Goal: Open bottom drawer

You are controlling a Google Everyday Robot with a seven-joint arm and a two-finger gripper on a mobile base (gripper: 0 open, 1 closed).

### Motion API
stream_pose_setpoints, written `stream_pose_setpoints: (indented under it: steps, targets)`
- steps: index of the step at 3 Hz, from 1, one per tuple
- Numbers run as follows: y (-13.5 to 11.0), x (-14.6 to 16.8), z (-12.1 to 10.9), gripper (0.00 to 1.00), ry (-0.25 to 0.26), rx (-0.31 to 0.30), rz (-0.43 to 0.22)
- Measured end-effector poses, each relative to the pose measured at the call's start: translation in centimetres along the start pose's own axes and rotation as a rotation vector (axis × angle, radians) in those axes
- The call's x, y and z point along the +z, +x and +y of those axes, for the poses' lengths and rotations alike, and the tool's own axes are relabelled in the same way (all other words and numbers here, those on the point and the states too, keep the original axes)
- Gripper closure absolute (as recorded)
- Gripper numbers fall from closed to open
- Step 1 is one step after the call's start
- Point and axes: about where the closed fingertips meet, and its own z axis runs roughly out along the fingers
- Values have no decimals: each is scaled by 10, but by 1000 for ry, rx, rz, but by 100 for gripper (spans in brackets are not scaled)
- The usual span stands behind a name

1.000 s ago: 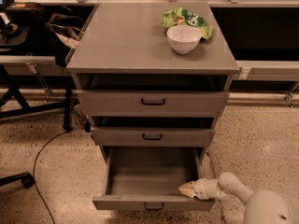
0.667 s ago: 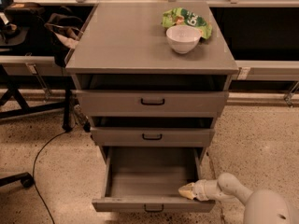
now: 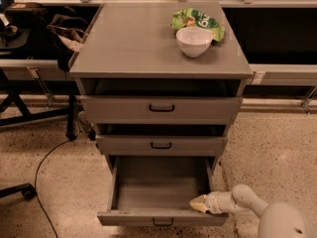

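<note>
Little has moved: the bottom drawer [image 3: 158, 195] stays pulled out, tool [image 3: 198, 203] inside its right front corner, grip state unclear.

- the bottom drawer [image 3: 157, 191] is pulled far out toward the camera, sitting level just above the floor
- grey metal all round, plain grey inside
- short front panel with a small black bar handle [image 3: 163, 222] in the middle
- gripper [image 3: 198, 203] is down inside it, in the front right corner just behind the front panel
</note>
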Motion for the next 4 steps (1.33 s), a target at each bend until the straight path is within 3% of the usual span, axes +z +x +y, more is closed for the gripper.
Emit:
stream_pose_setpoints:
  steps: [1, 2, 3, 4]
  targets:
    - [-1, 0, -2, 100, 0, 0, 0]
    - [-14, -23, 9, 100, 26, 1, -81]
    - [-48, -76, 32, 100, 77, 4, -261]
    - [-46, -90, 35, 84, 96, 18, -297]
